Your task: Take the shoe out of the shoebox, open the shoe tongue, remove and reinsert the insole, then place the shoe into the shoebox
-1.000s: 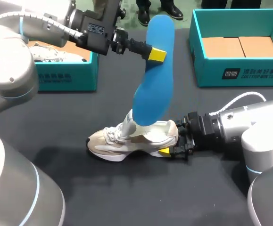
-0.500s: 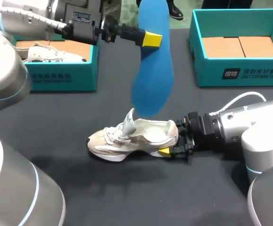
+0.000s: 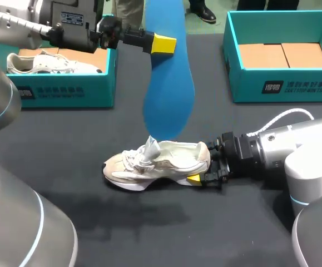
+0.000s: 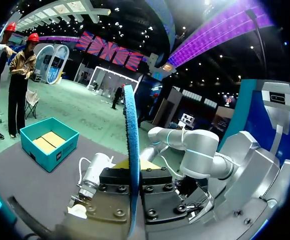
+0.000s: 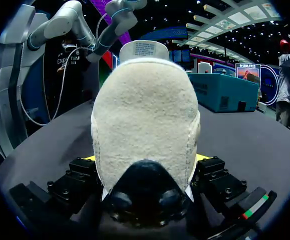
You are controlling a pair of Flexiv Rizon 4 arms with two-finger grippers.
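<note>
Black table (image 3: 94,222): cream shoe (image 3: 161,164), tongue (image 3: 151,149) raised, long blue insole (image 3: 169,83) above.

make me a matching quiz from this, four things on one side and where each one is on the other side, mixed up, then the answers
Things
1 blue insole
2 shoe with its tongue up
3 other shoe
4 brown cardboard

Places
A in the left shoebox
B on the table, heel in the right pincer
C in the right shoebox
D hanging from the left pincer

Pairs: 1-D, 2-B, 3-A, 4-C
</note>
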